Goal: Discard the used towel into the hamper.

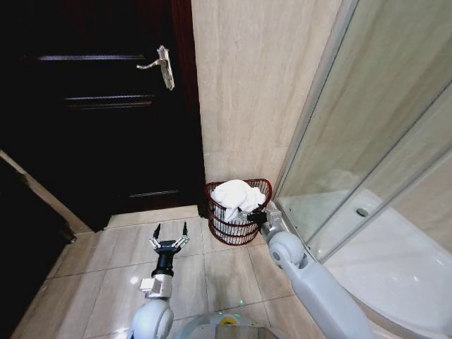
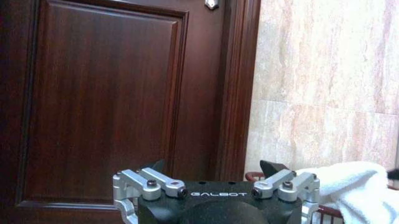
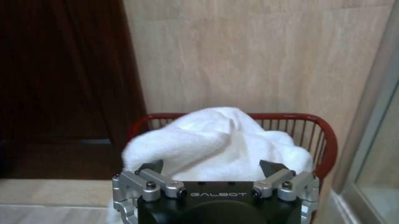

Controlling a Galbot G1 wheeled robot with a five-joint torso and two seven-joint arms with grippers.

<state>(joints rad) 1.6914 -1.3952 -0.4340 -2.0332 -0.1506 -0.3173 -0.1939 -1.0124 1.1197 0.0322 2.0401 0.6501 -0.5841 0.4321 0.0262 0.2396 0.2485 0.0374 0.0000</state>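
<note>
Hovering my right gripper (image 3: 212, 169), jaws wide and empty, at the red wire hamper (image 1: 239, 233) holding the crumpled white towel (image 1: 236, 194); my left gripper (image 1: 170, 235), also spread, idles beside the hamper; judged: towel still hanging over the rim, gripping its hanging part next.

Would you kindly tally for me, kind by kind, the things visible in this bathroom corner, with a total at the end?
White towel, heaped in the hamper: 1
Reddish-brown hamper: 1
Robot pincers, left pincer open over the floor, right pincer open at the hamper's rim: 2
Dark wooden door: 1
Door handle: 1
Glass shower enclosure: 1
Total: 7
</note>
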